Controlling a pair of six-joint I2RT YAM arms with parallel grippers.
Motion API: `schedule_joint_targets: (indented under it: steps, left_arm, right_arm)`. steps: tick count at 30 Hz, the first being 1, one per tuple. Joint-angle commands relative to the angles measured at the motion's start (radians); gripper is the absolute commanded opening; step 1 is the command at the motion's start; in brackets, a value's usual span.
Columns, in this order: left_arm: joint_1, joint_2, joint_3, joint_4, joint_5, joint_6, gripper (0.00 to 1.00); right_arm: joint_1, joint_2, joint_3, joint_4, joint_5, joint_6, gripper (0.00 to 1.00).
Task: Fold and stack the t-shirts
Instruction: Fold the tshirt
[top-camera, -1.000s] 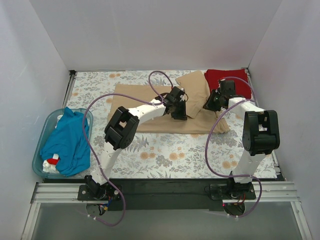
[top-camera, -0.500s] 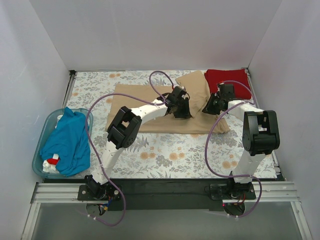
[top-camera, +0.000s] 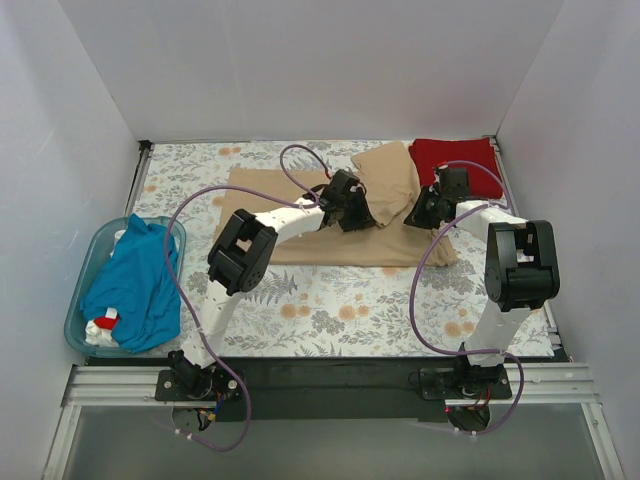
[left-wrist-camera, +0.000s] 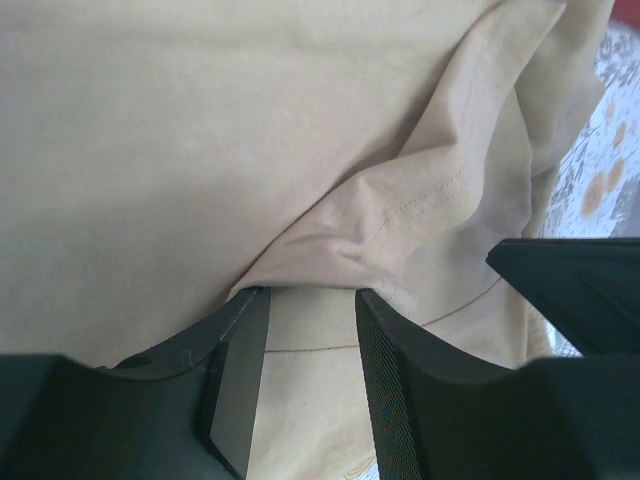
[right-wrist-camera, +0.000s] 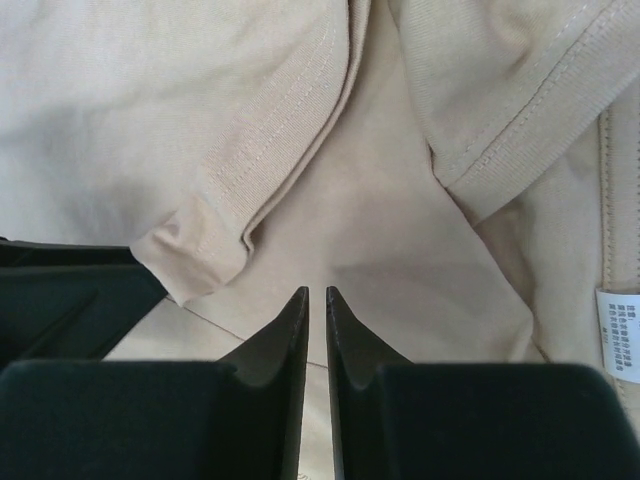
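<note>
Left fingers (left-wrist-camera: 240, 372): parted, tips at a raised fold of the tan t-shirt (top-camera: 290, 195), flat tan cloth showing in the gap. Right fingers (right-wrist-camera: 282, 345): drawn almost together with a thin slit between, tips over the same shirt beside a hemmed fold; whether cloth is pinched cannot be told. A white label (right-wrist-camera: 620, 320) lies to their right. The tan shirt is spread mid-worktop (top-camera: 330, 300) toward the far edge. Dark red t-shirt (top-camera: 455, 158): far right corner. Teal t-shirt (top-camera: 135, 280): in the tub (top-camera: 97, 240) at the left edge.
</note>
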Motion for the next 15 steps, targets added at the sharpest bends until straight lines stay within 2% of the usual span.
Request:
schedule_joint_targets:
  steps: [1, 15]
  left_arm:
    - [0.033, -0.066, -0.039, 0.008, -0.033, -0.056, 0.39]
    - [0.061, -0.066, -0.095, 0.045, 0.05, -0.143, 0.39]
  right_arm:
    - [0.001, 0.008, 0.019, 0.032, -0.023, -0.007, 0.17]
    - [0.014, 0.096, 0.125, 0.031, -0.057, 0.006, 0.18]
